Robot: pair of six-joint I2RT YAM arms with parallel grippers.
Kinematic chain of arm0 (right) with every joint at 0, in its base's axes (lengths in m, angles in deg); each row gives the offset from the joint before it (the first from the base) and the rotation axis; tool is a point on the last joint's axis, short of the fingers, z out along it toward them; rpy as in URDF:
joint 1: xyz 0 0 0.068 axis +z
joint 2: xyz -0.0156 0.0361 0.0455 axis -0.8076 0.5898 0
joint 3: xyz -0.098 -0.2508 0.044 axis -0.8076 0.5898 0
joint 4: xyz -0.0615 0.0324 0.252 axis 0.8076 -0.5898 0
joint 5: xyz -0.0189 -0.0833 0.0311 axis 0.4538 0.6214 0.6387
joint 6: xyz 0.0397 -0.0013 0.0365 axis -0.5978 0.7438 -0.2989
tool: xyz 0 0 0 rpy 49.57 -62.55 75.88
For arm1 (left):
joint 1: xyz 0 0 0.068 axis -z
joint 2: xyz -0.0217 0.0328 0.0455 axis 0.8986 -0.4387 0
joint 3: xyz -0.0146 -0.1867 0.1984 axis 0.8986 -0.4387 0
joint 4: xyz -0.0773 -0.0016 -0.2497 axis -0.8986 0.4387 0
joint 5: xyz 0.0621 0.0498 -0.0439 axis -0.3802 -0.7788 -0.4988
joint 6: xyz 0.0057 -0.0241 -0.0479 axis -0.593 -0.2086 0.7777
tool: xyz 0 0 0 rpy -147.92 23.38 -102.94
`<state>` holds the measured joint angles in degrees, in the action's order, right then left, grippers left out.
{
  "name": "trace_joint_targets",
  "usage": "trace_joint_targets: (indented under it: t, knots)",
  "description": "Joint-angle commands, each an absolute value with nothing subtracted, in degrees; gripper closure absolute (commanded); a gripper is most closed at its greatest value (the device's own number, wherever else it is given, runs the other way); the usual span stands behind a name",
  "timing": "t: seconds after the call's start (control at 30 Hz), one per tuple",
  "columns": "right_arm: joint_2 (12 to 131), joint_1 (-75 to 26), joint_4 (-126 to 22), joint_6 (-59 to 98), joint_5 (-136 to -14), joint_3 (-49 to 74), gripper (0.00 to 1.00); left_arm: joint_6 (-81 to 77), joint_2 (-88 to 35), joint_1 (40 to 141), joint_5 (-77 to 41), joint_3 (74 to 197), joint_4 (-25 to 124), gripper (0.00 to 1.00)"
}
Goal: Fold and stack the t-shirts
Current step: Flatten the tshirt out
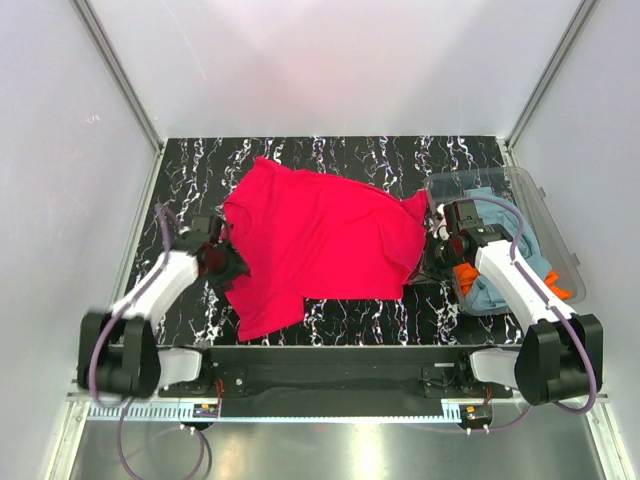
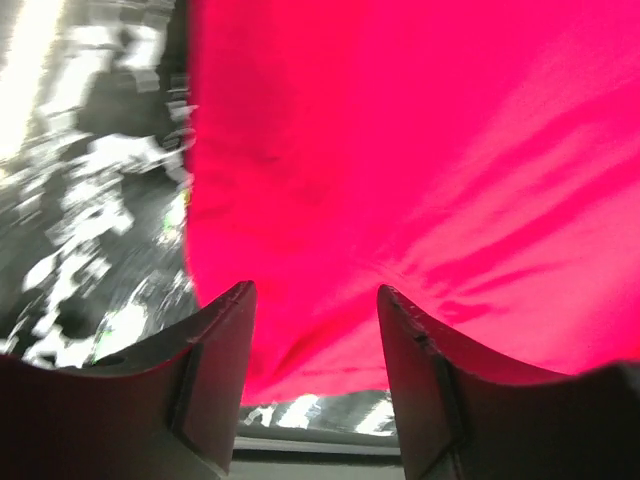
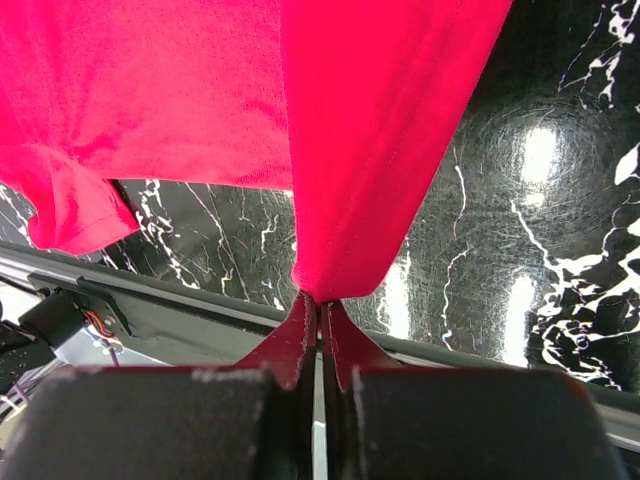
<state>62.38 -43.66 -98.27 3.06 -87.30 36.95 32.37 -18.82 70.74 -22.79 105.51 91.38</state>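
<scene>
A crimson red t-shirt (image 1: 320, 245) lies spread over the black marbled table (image 1: 330, 150), with its right side lifted. My right gripper (image 1: 432, 250) is shut on the shirt's right edge. In the right wrist view the cloth (image 3: 380, 150) runs taut from the pinched tips (image 3: 320, 300). At the shirt's left edge my left gripper (image 1: 228, 262) is open. In the left wrist view its jaws (image 2: 315, 290) stand apart, with the red cloth (image 2: 400, 150) just beyond them and not clamped. A grey-blue t-shirt (image 1: 490, 292) and an orange one (image 1: 558, 290) lie in the tub.
A clear plastic tub (image 1: 545, 200) stands at the table's right edge, under my right arm. White walls enclose the table on three sides. A black base rail (image 1: 330, 360) runs along the near edge.
</scene>
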Motion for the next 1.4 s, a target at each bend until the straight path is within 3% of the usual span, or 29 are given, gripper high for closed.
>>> trace_joint_targets:
  t: [0.0, 0.23, 0.53, 0.67, 0.8, 1.0, 1.17, 1.37]
  knots:
    - [63.1, -43.2, -98.5, 4.4, -86.3, 33.7, 1.00, 24.7, -29.7, 73.4, -20.3, 109.6, 83.0, 0.42]
    - [66.2, -43.2, -97.7, 3.7, -83.9, 32.2, 1.00, 21.4, -51.1, 73.5, -19.2, 122.3, 78.0, 0.41]
    - [75.8, -43.3, -96.0, 3.9, -77.3, 27.5, 1.00, 18.6, -66.7, 71.2, -20.4, 145.5, 82.7, 0.44]
    - [77.4, -43.3, -96.1, 4.4, -77.2, 26.2, 1.00, 21.7, -58.5, 69.2, -22.3, 143.3, 84.6, 0.36]
    - [77.3, -43.3, -96.5, 5.9, -77.6, 26.6, 1.00, 22.3, -46.2, 67.1, -24.1, 132.6, 85.9, 0.27]
    - [76.1, -43.2, -96.7, 7.3, -80.0, 28.4, 1.00, 16.8, -27.2, 65.6, -35.1, 121.2, 89.1, 0.28]
    - [74.5, -43.3, -96.7, 7.3, -82.0, 29.2, 1.00, 12.2, -25.2, 65.4, -34.8, 119.2, 95.8, 0.39]
    - [72.5, -43.3, -96.5, 7.3, -83.5, 29.9, 1.00, 15.9, -30.8, 68.3, -33.0, 115.4, 96.2, 0.36]
